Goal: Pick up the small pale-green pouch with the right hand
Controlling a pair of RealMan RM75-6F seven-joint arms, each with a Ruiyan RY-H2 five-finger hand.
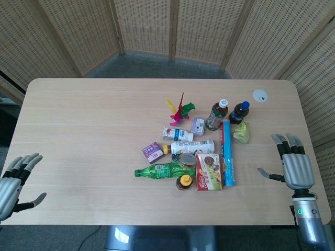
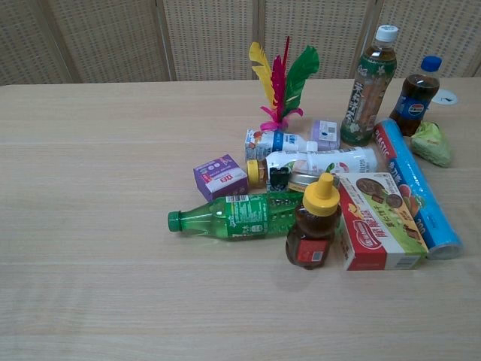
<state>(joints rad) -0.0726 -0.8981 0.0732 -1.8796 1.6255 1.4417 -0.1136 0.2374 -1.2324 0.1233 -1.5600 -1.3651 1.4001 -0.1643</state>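
The small pale-green pouch (image 1: 242, 132) lies on the table at the right side of the clutter, just right of a blue roll (image 1: 227, 153) and in front of a dark cola bottle (image 1: 239, 112). In the chest view the pouch (image 2: 431, 143) sits near the right edge. My right hand (image 1: 294, 163) hovers open near the table's right edge, fingers spread, well to the right of and nearer than the pouch. My left hand (image 1: 15, 183) is open at the near left corner, holding nothing. Neither hand shows in the chest view.
A cluster fills the table's middle: green bottle (image 1: 163, 170), honey bottle (image 1: 184, 182), biscuit box (image 1: 209, 170), purple box (image 1: 153, 152), white bottles (image 1: 191, 147), tea bottle (image 1: 216, 114), feather shuttlecock (image 1: 179, 111). A white disc (image 1: 260, 95) lies far right. Wicker screens stand behind.
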